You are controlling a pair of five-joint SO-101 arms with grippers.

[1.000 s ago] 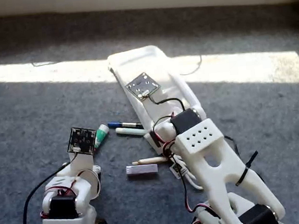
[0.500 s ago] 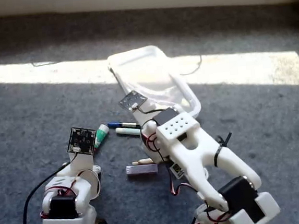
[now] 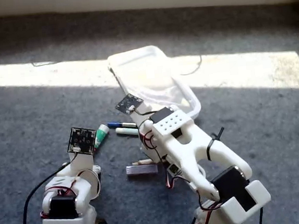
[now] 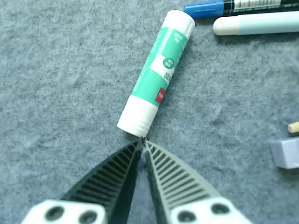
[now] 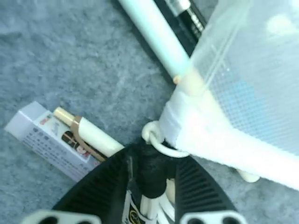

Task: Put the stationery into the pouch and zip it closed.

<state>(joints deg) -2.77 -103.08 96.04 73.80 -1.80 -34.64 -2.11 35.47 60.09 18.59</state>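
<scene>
Right gripper (image 5: 152,159), folded low, clamps the pouch (image 5: 243,93) by its zip pull (image 5: 149,179) (left gripper (image 4: 141,145) pinched, beside glue stick (image 4: 156,74)).

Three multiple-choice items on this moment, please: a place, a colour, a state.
1. Where does the glue stick lie? A in the pouch; B on the grey carpet; C in the right tool.
2. The marker cap beside the pale pen is: A blue; B red; C yellow.
3. The left tool is: A wide open; B shut, empty; C shut on the eraser.
Answers: B, it lies bare on the carpet at the left tool's tips. A, the cap is plainly blue. B, its jaws meet with nothing between.
</scene>
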